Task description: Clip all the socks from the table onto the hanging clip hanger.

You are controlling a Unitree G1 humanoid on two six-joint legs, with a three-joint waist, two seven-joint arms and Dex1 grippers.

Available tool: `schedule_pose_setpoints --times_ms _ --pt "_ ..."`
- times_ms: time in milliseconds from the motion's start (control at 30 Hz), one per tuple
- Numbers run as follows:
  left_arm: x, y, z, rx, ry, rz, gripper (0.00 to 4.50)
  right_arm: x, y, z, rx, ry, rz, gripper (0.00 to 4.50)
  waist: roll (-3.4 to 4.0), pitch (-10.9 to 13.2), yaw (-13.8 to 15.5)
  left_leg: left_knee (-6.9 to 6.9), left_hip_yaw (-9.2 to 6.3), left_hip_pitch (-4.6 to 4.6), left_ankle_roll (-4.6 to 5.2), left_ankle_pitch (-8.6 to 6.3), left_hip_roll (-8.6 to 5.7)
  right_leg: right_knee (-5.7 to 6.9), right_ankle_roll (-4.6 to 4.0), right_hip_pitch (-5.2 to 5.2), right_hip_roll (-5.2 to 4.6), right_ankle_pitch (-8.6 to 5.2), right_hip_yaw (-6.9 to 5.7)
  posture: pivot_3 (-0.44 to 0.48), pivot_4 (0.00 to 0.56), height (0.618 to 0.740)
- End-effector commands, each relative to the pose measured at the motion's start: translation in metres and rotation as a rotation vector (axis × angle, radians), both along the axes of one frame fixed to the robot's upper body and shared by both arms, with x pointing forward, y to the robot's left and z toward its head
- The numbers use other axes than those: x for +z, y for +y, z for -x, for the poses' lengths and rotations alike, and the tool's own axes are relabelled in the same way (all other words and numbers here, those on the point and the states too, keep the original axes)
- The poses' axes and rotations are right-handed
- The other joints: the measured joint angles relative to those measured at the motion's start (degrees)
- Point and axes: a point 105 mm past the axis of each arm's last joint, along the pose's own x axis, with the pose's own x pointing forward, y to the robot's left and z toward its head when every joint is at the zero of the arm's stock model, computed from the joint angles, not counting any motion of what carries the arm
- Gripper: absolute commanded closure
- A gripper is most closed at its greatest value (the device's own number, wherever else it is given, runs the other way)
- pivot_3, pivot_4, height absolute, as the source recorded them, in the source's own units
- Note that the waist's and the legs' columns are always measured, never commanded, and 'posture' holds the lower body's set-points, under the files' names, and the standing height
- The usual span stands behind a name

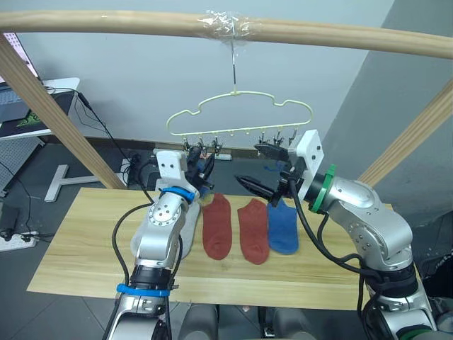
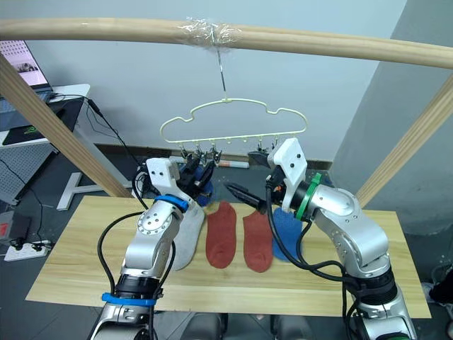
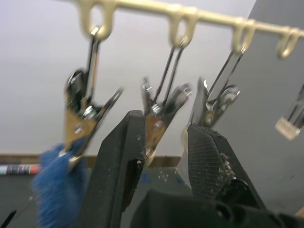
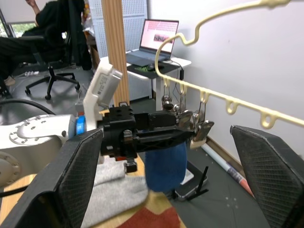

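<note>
- On the table (image 1: 85, 248), nearest, lie a grey sock (image 2: 185, 237) partly under the left arm, two rust red socks (image 1: 217, 225) (image 1: 253, 230) and a blue sock (image 1: 283, 227), side by side.
- Above them the right gripper (image 1: 260, 167) hangs with its fingers spread wide, holding nothing.
- The left gripper (image 3: 164, 156) is raised to the clip hanger (image 1: 241, 117), its fingers parted either side of one metal clip (image 3: 159, 116).
- A second blue sock (image 4: 165, 164) hangs from the neighbouring clip.
- The hanger, pale yellow-green wire, hooks over a wooden bar (image 1: 106, 23).
</note>
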Motion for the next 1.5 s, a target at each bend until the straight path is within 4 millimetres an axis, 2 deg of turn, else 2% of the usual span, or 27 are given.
schedule_pose_setpoints --times_ms 33,267,900,1500 --pt "0.017 0.0 -0.001 0.013 -0.068 0.004 2.75 0.013 -0.002 0.001 -0.005 -0.041 -0.025 0.0 0.0 0.0 0.0 0.0 0.0 0.0 0.0 0.0 0.0 0.0 0.0 0.0 0.0 0.0 0.0 0.103 0.177 0.74" --pt "0.021 0.004 -0.001 0.06 -0.095 -0.01 2.75 0.014 -0.002 0.001 -0.007 -0.039 -0.03 0.0 0.0 0.0 -0.02 0.0 -0.01 0.0 0.0 0.0 0.01 0.01 0.0 0.0 0.0 0.0 0.0 0.095 0.182 0.74" --pt "0.035 0.002 -0.001 0.077 -0.154 -0.001 2.75 0.014 -0.002 0.0 -0.016 -0.037 -0.031 0.0 0.0 0.0 -0.03 0.0 -0.01 0.0 0.0 0.0 0.0 0.02 0.0 0.0 0.0 0.0 -0.01 0.095 0.182 0.74" --pt "0.035 0.001 -0.001 0.064 -0.159 -0.004 2.75 0.013 -0.002 0.001 -0.009 -0.035 -0.024 0.0 0.0 0.0 -0.05 0.0 -0.01 0.0 0.0 0.0 0.0 0.02 0.0 0.0 0.0 0.0 -0.01 0.094 0.186 0.74"
